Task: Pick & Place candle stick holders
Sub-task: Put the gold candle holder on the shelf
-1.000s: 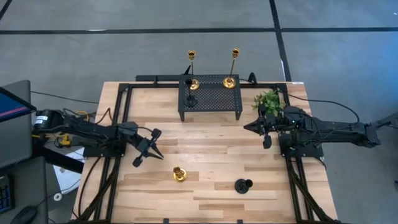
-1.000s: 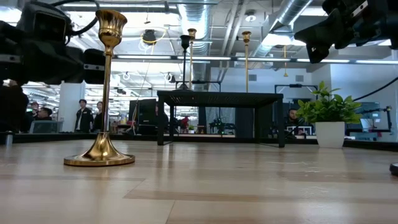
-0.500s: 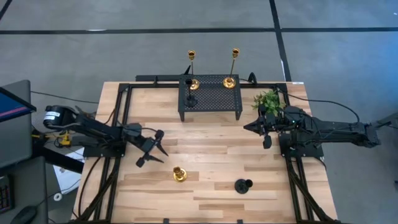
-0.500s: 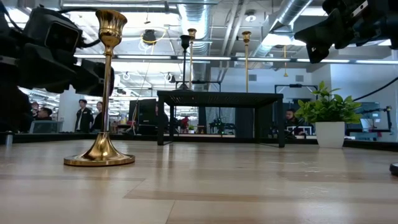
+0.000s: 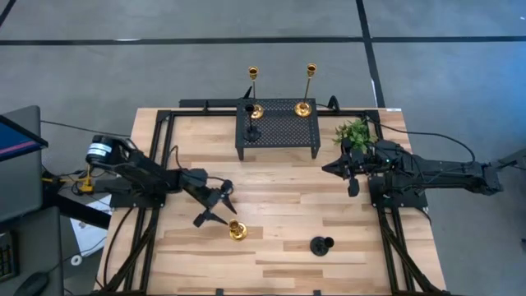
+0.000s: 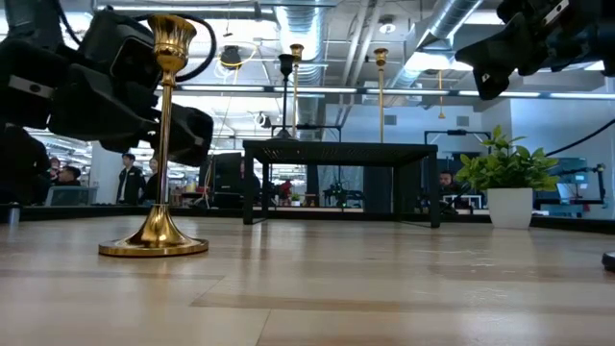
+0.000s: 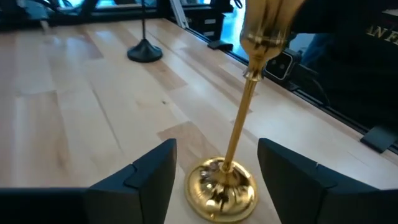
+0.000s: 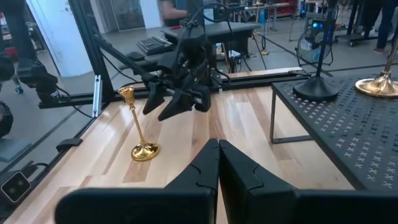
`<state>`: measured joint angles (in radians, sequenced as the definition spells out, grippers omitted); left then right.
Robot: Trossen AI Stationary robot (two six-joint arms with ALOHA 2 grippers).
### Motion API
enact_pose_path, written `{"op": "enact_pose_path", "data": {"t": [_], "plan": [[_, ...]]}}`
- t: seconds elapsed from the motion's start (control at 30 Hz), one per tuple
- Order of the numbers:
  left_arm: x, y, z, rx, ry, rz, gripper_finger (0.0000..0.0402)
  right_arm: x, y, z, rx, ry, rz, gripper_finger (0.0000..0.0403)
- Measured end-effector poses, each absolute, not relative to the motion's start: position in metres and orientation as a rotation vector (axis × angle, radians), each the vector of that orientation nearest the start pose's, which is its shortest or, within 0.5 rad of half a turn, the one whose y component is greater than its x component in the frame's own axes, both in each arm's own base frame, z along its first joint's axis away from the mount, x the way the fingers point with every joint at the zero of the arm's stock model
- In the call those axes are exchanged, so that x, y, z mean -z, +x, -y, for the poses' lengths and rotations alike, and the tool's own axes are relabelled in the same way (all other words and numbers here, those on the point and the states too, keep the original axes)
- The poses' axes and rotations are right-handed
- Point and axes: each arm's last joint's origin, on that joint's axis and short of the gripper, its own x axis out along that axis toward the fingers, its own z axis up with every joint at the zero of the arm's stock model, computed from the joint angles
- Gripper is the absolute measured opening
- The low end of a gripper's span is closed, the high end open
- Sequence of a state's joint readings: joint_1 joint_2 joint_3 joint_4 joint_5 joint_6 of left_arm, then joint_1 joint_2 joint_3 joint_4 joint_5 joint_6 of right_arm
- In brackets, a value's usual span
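From above, the left gripper [image 5: 215, 205] hangs just beside a gold candlestick holder [image 5: 237, 231] standing on the near half of the wooden table [image 5: 279, 189], its fingers spread; the left wrist view makes plain what the overhead cannot, that the two dark fingers [image 7: 155, 174] flank the gold base [image 7: 222, 190] on either side without touching it, the thin stem rising between them, so nothing is gripped; that same view catches a tall black holder [image 7: 144, 51] farther off on the boards, which the high view places near the front edge [image 5: 321, 244], well apart from the gold one. The low view shows the gold holder [image 6: 158, 144] upright, the left gripper's bulk behind its stem; both it and the high view show the black mesh rack [image 5: 278, 125] carrying two tall gold holders [image 5: 253, 92] [image 5: 307, 89] and a black one [image 5: 250, 120] at its left side. The right gripper [image 5: 335, 169] waits over the right of the table beside the small plant [image 5: 353, 131]; its wrist view shows its fingers [image 8: 214, 163] pressed together, empty.
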<state>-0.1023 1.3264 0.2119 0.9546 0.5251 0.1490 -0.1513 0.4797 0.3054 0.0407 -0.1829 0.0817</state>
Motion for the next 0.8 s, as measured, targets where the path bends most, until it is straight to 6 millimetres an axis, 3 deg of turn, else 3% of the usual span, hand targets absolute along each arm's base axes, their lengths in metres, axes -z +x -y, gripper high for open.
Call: {"op": "enact_pose_path", "data": {"t": [0.53, 0.8], "plan": [[-0.158, 0.232, 0.069, 0.756, 0.111, -0.098, 0.0186, -0.229, 0.132, 0.015, -0.027, 0.111, -0.139, 0.0], [-0.162, 0.236, 0.071, 0.682, 0.079, -0.097, 0.0133, -0.228, 0.132, 0.015, -0.027, 0.111, -0.14, 0.0]]}}
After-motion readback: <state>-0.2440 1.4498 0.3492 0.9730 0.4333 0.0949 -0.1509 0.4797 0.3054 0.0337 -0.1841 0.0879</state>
